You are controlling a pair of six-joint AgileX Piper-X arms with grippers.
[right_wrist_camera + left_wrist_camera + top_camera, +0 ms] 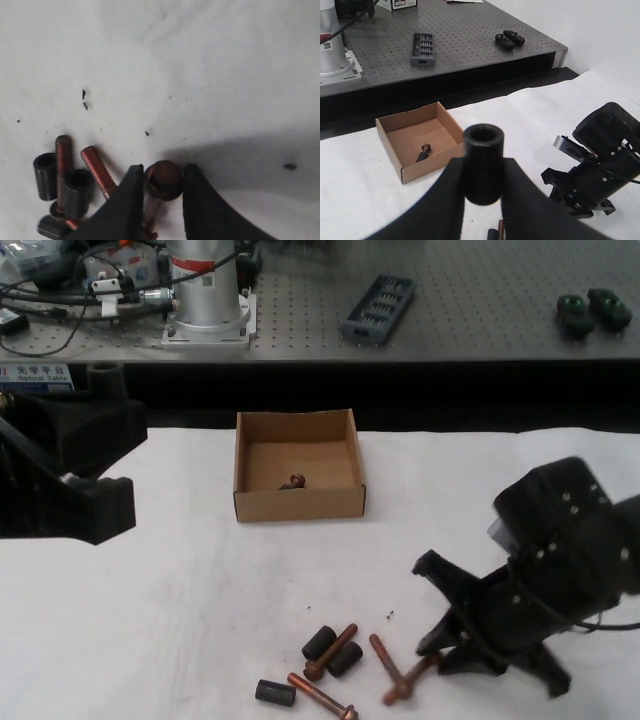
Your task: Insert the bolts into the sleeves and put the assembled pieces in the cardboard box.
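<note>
My left gripper (483,166) is shut on a black sleeve (483,150), held upright in the air with its bore facing the camera. The left arm (70,475) hangs at the left, beside the cardboard box (300,505). One assembled piece (293,482) lies inside the box. My right gripper (163,172) is down on the white cloth, its fingers closed on either side of a copper bolt (163,182); that same bolt (408,680) lies at the gripper (438,652) near the front edge. Loose sleeves (320,642) and bolts (322,695) lie just left of it.
Beyond the cloth, a grey perforated bench (480,300) carries a silver column base (205,300), a dark slotted holder (378,305) and two black parts (595,310). White cloth (180,600) lies open between the box and the loose pieces.
</note>
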